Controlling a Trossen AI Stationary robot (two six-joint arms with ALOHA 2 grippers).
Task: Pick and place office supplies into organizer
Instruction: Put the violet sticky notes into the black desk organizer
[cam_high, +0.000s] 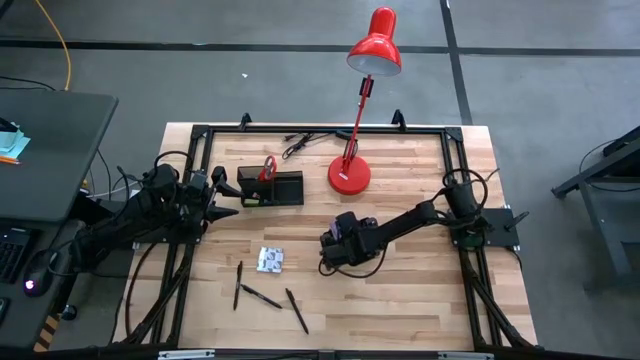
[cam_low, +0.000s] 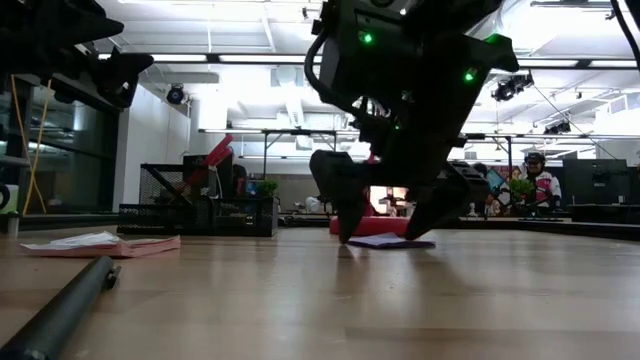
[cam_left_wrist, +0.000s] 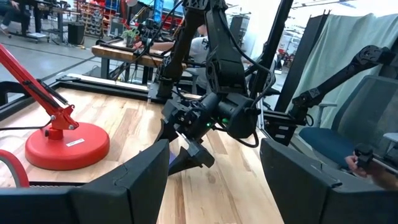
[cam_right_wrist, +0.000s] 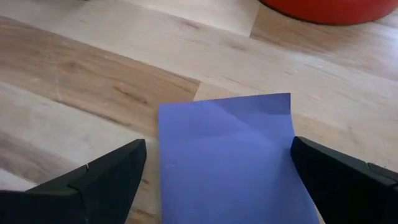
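**Purple pad between my open fingers**

My right pincer (cam_right_wrist: 214, 180) is low over the counter (cam_high: 420, 300), spread wide with one dark finger on each side of the purple pad (cam_right_wrist: 227, 162), gripping nothing. The pad is a flat, smooth square sheet with a faint crease, lying on pale wood grain near the lamp base (cam_high: 349, 177). Farther off, the black organizer (cam_high: 272, 189) has the red-handled scissors (cam_high: 267, 168) standing in it. My left pincer (cam_high: 222, 198) waits open beside it.
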